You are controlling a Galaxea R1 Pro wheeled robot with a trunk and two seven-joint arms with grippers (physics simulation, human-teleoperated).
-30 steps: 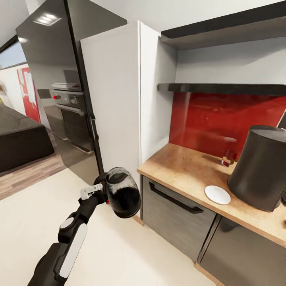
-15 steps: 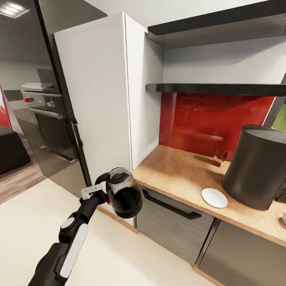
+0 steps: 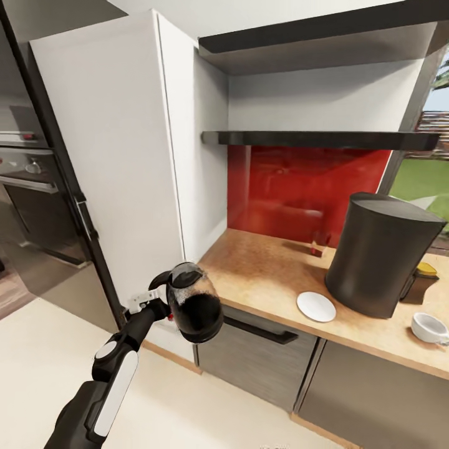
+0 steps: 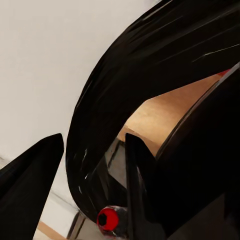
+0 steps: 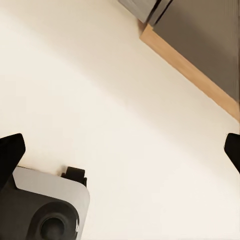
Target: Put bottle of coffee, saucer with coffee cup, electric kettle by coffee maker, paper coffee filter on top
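Head view, left to right: a dark oven (image 3: pixel 28 187) sits built into glossy black cabinetry at the far left, then a tall white cabinet (image 3: pixel 112 149). In front of it, low over the pale floor (image 3: pixel 37 349), the left hand (image 3: pixel 163 304) holds the electric kettle (image 3: pixel 194 310) by its black loop handle; the kettle hangs clear of the desk (image 3: pixel 274 274), just off its left end, its glass body dark inside with nothing else to make out. In the left wrist view the black fingers (image 4: pixel 142 175) close around the kettle handle (image 4: pixel 120 100), with the red button (image 4: pixel 110 218) between them

Further right, the kitchen shelf (image 3: pixel 312 139) runs along the wall above a red backsplash (image 3: pixel 299 187). On the desk lies the saucer (image 3: pixel 315 306), bare, just beside the large dark cylindrical coffee maker. A small red-tinted glass (image 3: pixel 320 243) stands near the backsplash behind it. Right of the coffee maker, partly hidden, is a dark bottle of coffee (image 3: pixel 423 279) with a yellowish top, and near the front edge the coffee cup (image 3: pixel 430 327); what it holds I cannot tell

The right wrist view shows the right hand (image 5: pixel 120 150) spread wide over the floor, fingertips (image 5: pixel 10 150) well apart

Against half a second ago the whole picture has slid leftward, so the camera turned right: the cup and the bottle have come into view, and the oven sits nearer the edge. The kettle keeps its place in the left hand
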